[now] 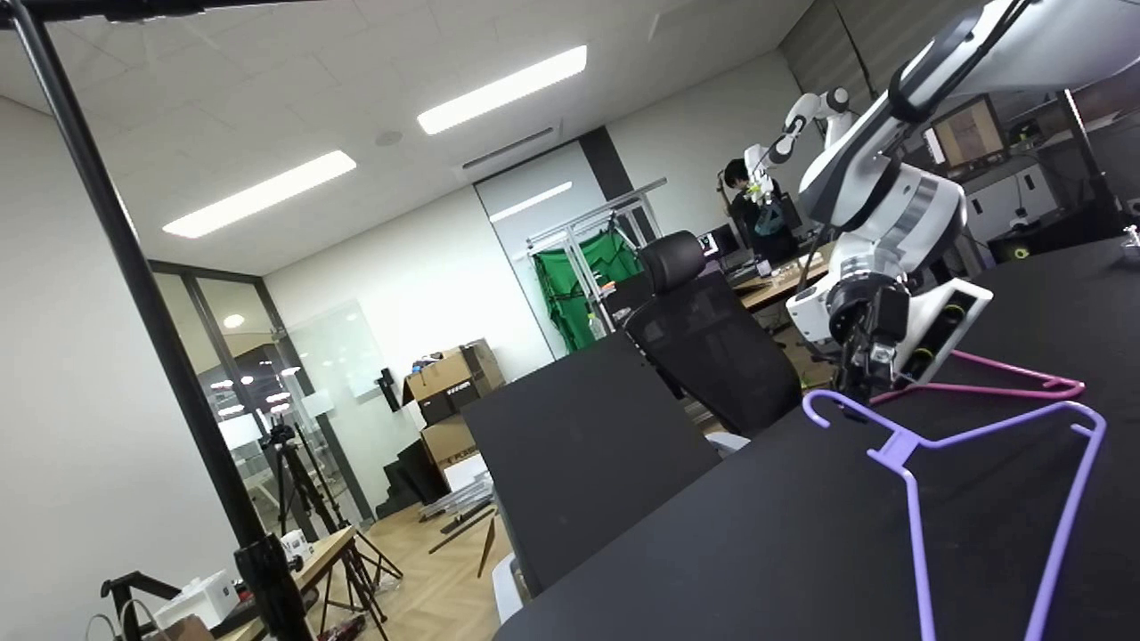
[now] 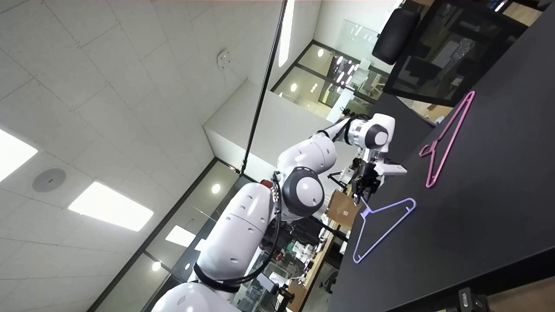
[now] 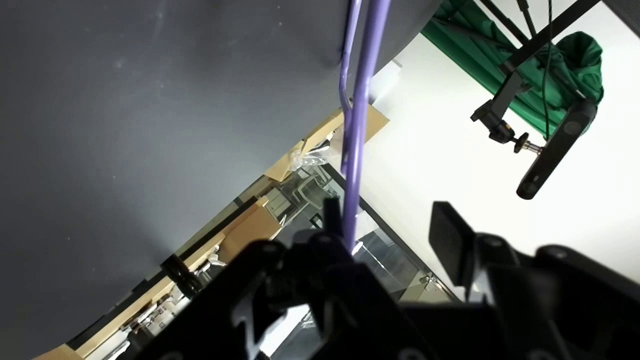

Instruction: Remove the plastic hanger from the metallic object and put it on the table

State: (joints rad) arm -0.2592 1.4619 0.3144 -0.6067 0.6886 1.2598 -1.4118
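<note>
From the left, in an exterior view, a slanting black pole point(image 1: 135, 258) comes first, then a mesh-backed office chair point(image 1: 717, 343) beyond the edge of the tabletop point(image 1: 757, 543). Further right is the pincer point(image 3: 390, 216), low at the hook end of the lavender hanger point(image 1: 899, 448). In the wrist view its fingers stand spread apart; a length of the hanger runs between them, close beside one finger and well clear of its fellow, so nothing looks clamped. The hanger's body reaches out over the tabletop; whether it lies quite flat or leans with its hook raised, I cannot tell. A pink hanger point(image 1: 989, 389) of like shape lies apart from it. At the right border sits something small and shiny point(image 1: 1132, 245), too cropped to identify.

I can make out nothing metallic that carries the hanger, so I judge the removal done and the setting-down in hand, at its letting-go, though fingers poised to take the hook would look much the same. If it is release, the next move calls for drawing the pincer straight back, fingers wide, without snagging the hook or dragging the hanger along
</note>
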